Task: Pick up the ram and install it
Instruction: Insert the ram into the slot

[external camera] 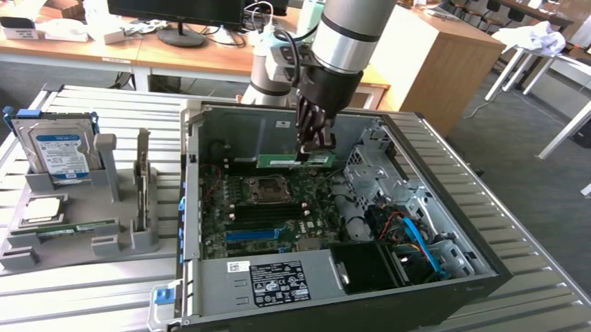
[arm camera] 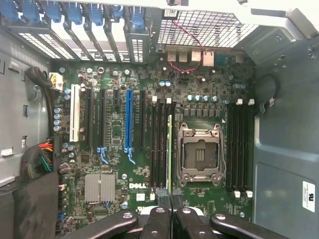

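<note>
arm: silver and grey robot arm reaching down into the open black and grey metal computer case [external camera: 249, 131], which lies on its side on a slatted metal table.
gripper: black two-finger gripper [external camera: 312, 146] [arm camera: 170, 199], jaws pinched nearly together on the top edge of the stick.
ram: long, thin green circuit-board ram [external camera: 291, 160], held in the grip with its long edge level, inside the case near the back wall.
ram, look: green board with a pale sticker along its face in the exterior view; small chips too fine to make out.
ram, wrist view: seen edge-on as a thin green line [arm camera: 170, 149] running out from the fingertips over the green motherboard [arm camera: 119, 129].
ram, position: lined up along the black memory slots [arm camera: 159, 144], just beside the silver cpu socket [arm camera: 199, 154]; seated or not, cannot tell.
exterior view's left: grey plastic holder [external camera: 83, 242] close beside the case, carrying a boxy silver hard drive [external camera: 60, 152] with a blue-white label and a dark expansion card [external camera: 142, 180] standing on edge.
</note>
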You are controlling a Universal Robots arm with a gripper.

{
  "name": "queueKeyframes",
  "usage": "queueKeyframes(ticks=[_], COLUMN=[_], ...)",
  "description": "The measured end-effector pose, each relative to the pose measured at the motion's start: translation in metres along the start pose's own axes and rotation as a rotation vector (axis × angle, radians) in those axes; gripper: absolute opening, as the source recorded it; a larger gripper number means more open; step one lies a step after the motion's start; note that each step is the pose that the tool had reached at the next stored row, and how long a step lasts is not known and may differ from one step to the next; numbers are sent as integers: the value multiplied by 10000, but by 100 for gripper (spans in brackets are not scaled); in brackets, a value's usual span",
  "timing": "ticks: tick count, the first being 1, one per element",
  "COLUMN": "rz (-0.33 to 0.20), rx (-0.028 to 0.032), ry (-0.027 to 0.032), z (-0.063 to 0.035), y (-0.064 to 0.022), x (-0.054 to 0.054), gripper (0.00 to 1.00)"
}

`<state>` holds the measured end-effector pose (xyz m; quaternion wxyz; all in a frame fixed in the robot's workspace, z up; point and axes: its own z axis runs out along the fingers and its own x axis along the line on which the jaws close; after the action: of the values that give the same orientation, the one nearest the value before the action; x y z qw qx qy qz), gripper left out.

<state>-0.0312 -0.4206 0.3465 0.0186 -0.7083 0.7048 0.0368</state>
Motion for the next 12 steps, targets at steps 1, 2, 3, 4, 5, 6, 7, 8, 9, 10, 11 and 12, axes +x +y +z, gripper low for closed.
queueKeyframes(ticks=[1, 2, 3, 4, 5, 6, 7, 8, 9, 10, 11, 12], rz=[0, 0, 0, 0, 1, 0, 0, 0, 0, 0, 0, 0], rx=[0, 0, 0, 0, 0, 0, 0, 0, 0, 0, 0, 0], ry=[0, 0, 0, -1, 0, -1, 0, -1, 0, 0, 0, 0], z=[2, 4, 5, 8, 9, 11, 13, 15, 17, 19, 21, 22], y=[0, 0, 0, 0, 0, 0, 0, 0, 0, 0, 0, -1], x=[0, 0, 0, 1, 1, 1, 1, 1, 1, 1, 2, 2], gripper=[12, 12, 12, 12, 12, 12, 12, 12, 12, 12, 12, 12])
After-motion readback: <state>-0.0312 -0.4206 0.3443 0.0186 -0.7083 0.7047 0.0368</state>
